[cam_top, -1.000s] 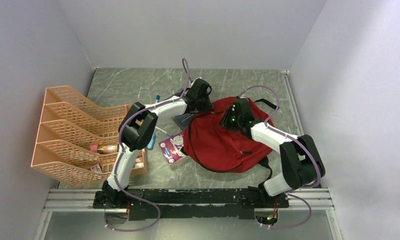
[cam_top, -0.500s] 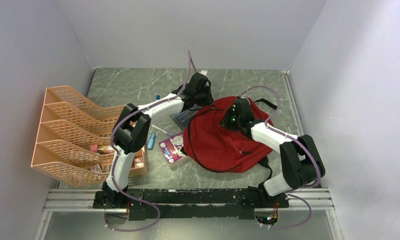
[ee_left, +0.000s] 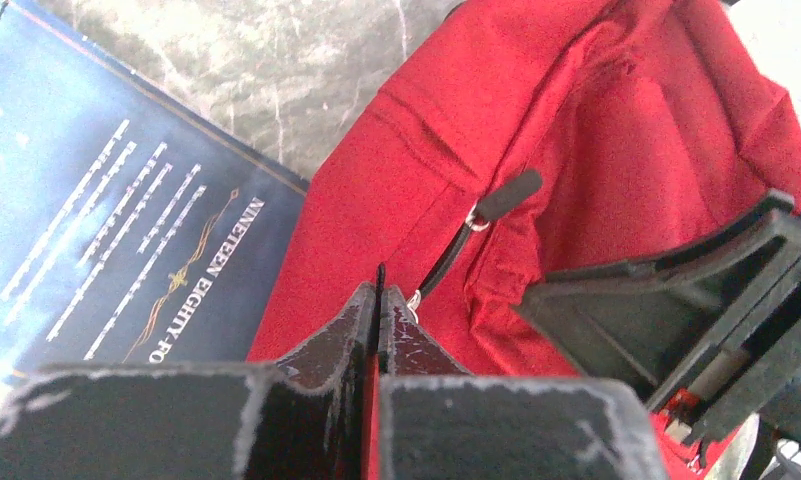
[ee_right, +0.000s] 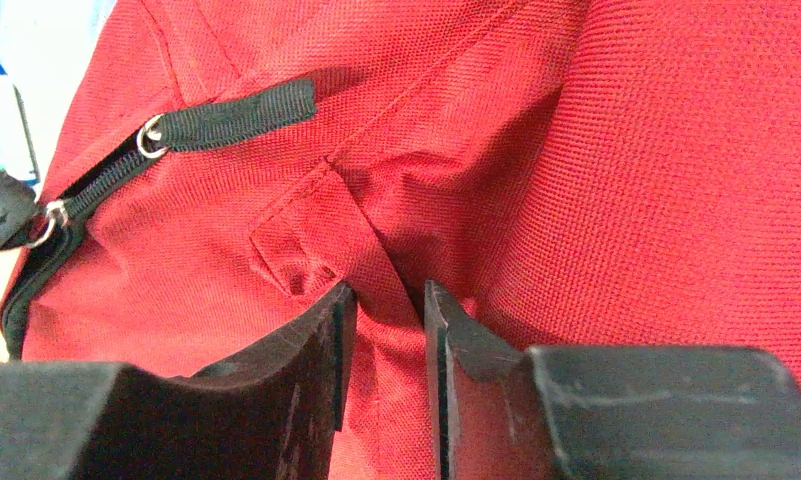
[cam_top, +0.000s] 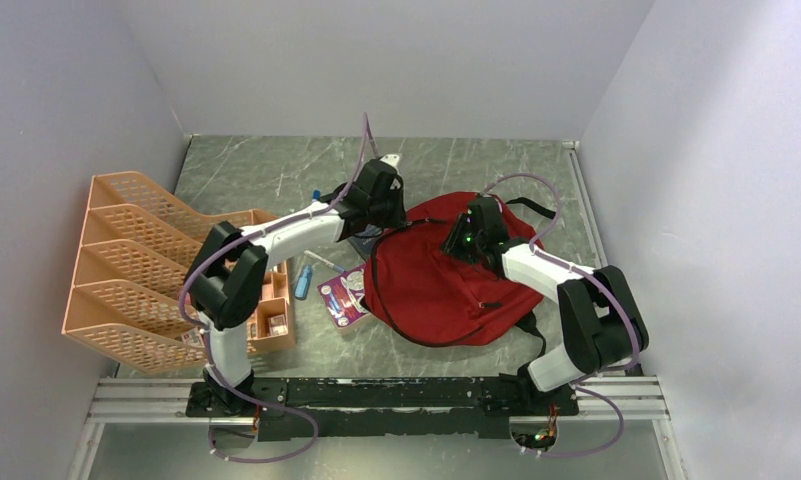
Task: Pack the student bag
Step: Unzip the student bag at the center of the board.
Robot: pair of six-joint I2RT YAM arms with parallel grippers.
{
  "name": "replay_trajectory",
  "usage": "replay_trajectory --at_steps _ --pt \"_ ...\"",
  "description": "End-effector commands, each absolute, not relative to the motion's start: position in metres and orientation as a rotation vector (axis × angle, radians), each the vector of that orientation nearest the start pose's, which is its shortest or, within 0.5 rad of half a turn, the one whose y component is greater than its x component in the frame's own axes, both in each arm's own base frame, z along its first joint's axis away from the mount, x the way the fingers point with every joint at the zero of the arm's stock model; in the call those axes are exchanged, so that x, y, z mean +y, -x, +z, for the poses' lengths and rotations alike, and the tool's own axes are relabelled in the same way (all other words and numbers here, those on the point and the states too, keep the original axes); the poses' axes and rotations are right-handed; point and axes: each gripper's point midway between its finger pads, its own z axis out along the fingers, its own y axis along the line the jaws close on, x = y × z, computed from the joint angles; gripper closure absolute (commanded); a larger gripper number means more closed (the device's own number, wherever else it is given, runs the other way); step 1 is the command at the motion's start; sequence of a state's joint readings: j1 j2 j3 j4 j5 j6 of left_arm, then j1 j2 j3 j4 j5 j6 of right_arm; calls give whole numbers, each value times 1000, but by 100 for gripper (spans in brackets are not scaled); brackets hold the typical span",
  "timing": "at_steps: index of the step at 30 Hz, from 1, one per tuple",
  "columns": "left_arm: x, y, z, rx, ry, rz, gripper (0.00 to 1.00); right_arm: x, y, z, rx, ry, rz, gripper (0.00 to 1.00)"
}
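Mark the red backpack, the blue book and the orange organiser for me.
red backpack (cam_top: 438, 290), top view, middle of its front panel.
blue book (ee_left: 96, 190), left wrist view, middle of its cover.
orange mesh organiser (cam_top: 126, 262), top view, one of its mesh dividers.

Plain pale walls (cam_top: 376, 60) close three sides. The bench (cam_top: 256, 165) is grey, marble-patterned, with a metal rail (cam_top: 126, 400) nearest.

Left gripper (ee_left: 379, 300) and right gripper (ee_right: 388, 300) are crowding the student bag's (cam_top: 436, 290) far edge. Table (cam_top: 476, 165) is lying open behind it. Orange organiser (cam_top: 116, 250) is walling off the left.
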State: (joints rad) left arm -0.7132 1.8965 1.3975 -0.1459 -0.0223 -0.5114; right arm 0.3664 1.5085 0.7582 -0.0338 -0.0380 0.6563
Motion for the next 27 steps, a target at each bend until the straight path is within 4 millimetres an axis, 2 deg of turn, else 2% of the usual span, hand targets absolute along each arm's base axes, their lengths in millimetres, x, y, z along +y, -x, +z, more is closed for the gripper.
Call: replay_trajectory --at_steps 1,11,25,27 --pt "-339 -382 137 2246 -223 -581 95 154 -348 51 2390 -380 488 66" --pt "-291 -362 128 2281 -152 -407 95 152 -350 53 2387 -383 478 66" --pt "-249 -321 125 2326 -126 -346 95 149 -353 55 2384 -384 471 66" --pt "-245 -317 124 2330 -129 -336 95 153 -355 59 2380 -334 488 64"
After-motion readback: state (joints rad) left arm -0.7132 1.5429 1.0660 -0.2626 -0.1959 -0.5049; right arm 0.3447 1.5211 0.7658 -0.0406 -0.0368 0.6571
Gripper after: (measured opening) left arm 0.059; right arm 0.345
